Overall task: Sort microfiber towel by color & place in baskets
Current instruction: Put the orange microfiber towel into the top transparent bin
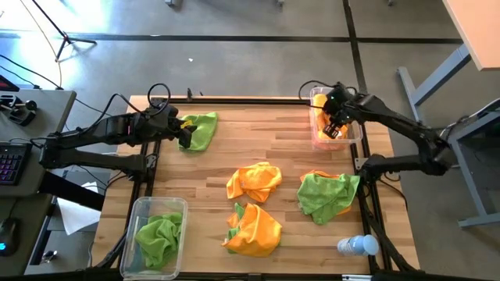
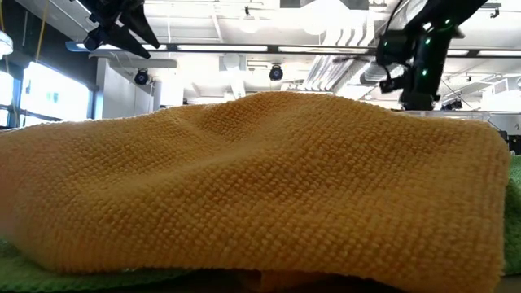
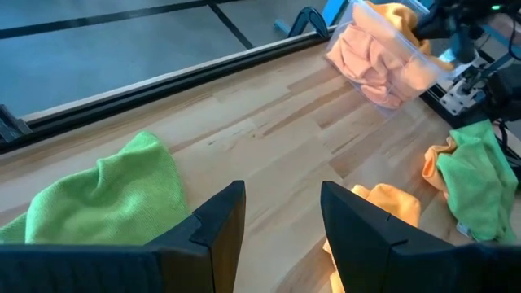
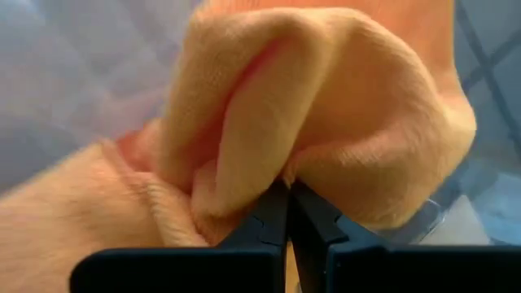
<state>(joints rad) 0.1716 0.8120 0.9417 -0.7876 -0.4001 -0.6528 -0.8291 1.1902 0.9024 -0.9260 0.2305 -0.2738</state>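
My right gripper (image 1: 334,126) is shut on an orange towel (image 4: 326,106) inside the clear basket (image 1: 355,134) at the table's far right. My left gripper (image 3: 281,220) is open, high over the table's far left. A lime green towel (image 1: 201,129) lies on the wood well below one of its fingers; the gap between the fingers shows only bare table. The second basket (image 1: 139,209) sits at the near left corner with a green towel (image 1: 159,238) in it. Two more orange towels (image 1: 254,181) (image 1: 254,228) and a green one (image 1: 328,193) lie loose on the table. My right gripper pinches a bunched fold of the orange towel (image 4: 281,175) between its two shut fingers, several layers gathered together. It comes from above, pointing down into the basket. The rest of the towel (image 3: 378,65) lies bunched in the basket.
A small clear bottle with a blue cap (image 1: 358,246) lies at the near right corner. The green towel at the near right rests on an orange one (image 1: 344,204). Bare wood stretches along the far middle (image 1: 262,129). An orange towel (image 2: 260,187) fills the low view.
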